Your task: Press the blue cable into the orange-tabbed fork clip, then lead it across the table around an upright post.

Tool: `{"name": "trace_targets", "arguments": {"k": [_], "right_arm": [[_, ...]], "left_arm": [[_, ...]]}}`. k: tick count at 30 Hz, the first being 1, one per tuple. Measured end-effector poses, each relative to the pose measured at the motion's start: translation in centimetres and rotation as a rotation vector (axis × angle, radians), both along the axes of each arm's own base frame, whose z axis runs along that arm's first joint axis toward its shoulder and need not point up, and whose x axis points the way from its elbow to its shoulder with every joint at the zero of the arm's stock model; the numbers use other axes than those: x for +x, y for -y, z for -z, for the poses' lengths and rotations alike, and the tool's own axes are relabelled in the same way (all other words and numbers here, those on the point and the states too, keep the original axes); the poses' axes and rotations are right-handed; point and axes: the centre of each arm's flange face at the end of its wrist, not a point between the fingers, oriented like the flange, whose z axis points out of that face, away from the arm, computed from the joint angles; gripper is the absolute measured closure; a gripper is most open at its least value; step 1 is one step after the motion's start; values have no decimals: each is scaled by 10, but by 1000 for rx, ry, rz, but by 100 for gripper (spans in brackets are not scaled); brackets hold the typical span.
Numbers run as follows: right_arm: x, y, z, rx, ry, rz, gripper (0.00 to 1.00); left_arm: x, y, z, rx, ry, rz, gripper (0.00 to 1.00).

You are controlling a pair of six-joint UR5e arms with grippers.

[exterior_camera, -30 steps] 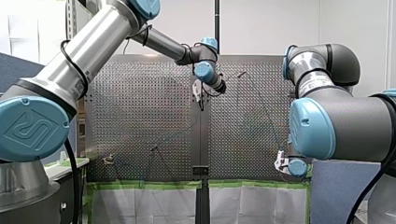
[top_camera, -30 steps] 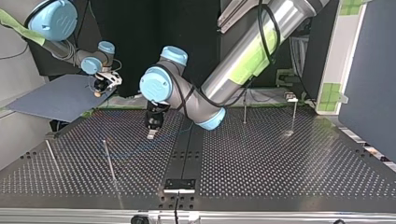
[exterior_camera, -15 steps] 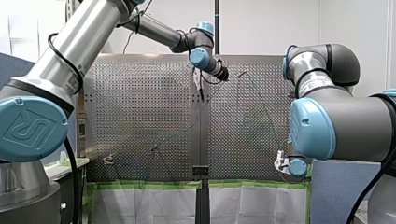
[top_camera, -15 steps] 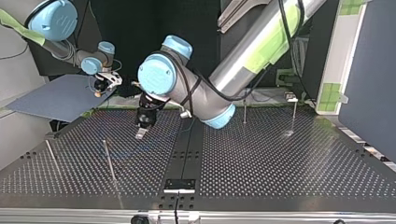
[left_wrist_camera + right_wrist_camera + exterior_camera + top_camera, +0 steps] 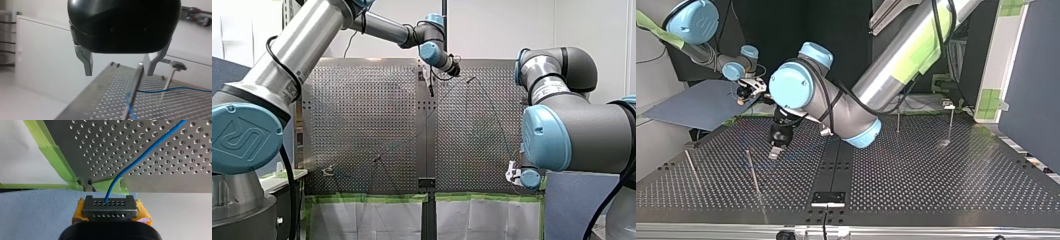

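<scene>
Blue cable point(image 5: 143, 154) runs from my right gripper point(image 5: 110, 207), clenched on its end off the perforated table point(image 5: 162, 177) corner, and bends at an upright post point(image 5: 135, 87). My left gripper point(image 5: 118, 73) hangs released, empty, by that post; best it moves clear without snagging the bend.

Your blue cable point(image 5: 140, 157), thin and smooth, runs in a gentle curve; in the left wrist view it meets and crosses the slim metal upright post point(image 5: 136, 82).

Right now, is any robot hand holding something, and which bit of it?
My right gripper pinches the blue cable just off the table. My left gripper is open, holding nothing.
</scene>
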Motion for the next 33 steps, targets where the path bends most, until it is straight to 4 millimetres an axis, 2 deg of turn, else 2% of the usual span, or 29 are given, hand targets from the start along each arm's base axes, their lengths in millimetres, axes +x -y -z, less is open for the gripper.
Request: {"name": "trace_targets", "arguments": {"k": [7,16,24,33], "right_arm": [[1,0,0,0,1,-2,100],[1,0,0,0,1,-3,100],[2,0,0,0,8,-13,100],[2,0,0,0,8,-15,100]], "left_arm": [[7,14,20,102,-13,-20,0],[7,23,1,161,62,-42,0],[2,28,-1,187,90,-44,0],[0,24,-3,194,85,-99,0]]}}
